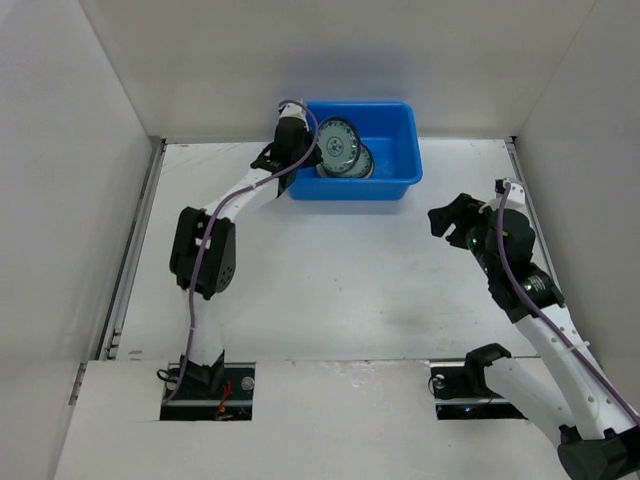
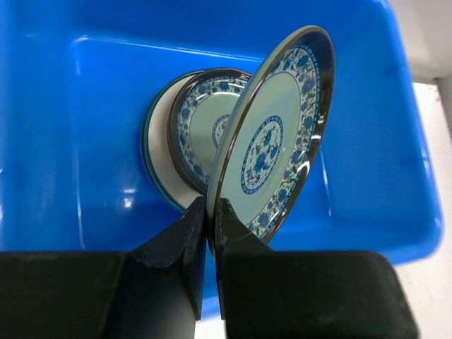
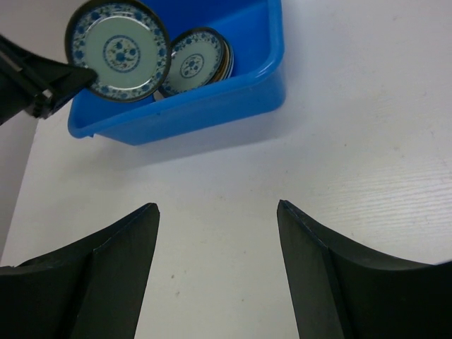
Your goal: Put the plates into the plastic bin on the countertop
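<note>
left hand (image 2: 210,205) is clamped tight on the lower rim of a round teal-blue patterned plate (image 2: 272,141), holding it on edge and tilted over the left half of the bright blue rectangular plastic bin (image 2: 92,127). On the bin floor just behind it is a short stack of plates (image 2: 185,134), top one with the same teal-blue pattern; can't tell if the held plate touches it. right hand (image 3: 215,208) has its fingers spread wide and grips nothing, hovering over the flat white table (image 1: 330,280), well apart from the bin, which sits at the table's far edge.
</note>
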Robot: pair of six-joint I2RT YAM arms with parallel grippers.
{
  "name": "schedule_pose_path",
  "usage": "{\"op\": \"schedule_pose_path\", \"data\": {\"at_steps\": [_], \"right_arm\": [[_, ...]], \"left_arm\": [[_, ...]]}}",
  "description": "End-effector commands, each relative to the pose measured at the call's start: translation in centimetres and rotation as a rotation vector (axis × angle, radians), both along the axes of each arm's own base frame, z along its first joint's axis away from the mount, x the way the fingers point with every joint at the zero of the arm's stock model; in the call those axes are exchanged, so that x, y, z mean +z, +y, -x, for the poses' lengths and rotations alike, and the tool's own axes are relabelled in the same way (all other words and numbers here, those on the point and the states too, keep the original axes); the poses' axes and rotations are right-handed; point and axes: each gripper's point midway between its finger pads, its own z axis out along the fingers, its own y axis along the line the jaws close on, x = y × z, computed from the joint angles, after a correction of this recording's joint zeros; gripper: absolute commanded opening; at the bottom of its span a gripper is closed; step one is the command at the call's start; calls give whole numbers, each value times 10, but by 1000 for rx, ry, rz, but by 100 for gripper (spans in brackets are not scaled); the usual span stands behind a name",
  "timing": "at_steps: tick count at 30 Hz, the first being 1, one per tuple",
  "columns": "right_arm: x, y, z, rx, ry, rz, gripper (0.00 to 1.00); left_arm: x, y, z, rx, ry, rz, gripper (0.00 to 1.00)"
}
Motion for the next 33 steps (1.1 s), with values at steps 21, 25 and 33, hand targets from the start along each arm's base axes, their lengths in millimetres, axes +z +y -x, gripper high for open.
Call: {"op": "schedule_pose_path", "data": {"at_steps": [21,25,33], "right_arm": [[-14,-4,22,-2,48,-7,73],[-6,-2,17,0,32,-11,73],[16,6,-9,9,-17,10,75]], "left_arm": [[1,-33,-88,-90,-239,-93,100],[94,-21,-69,-64,-382,-116,100],[175,80,19,75,-349,-252,100]]}}
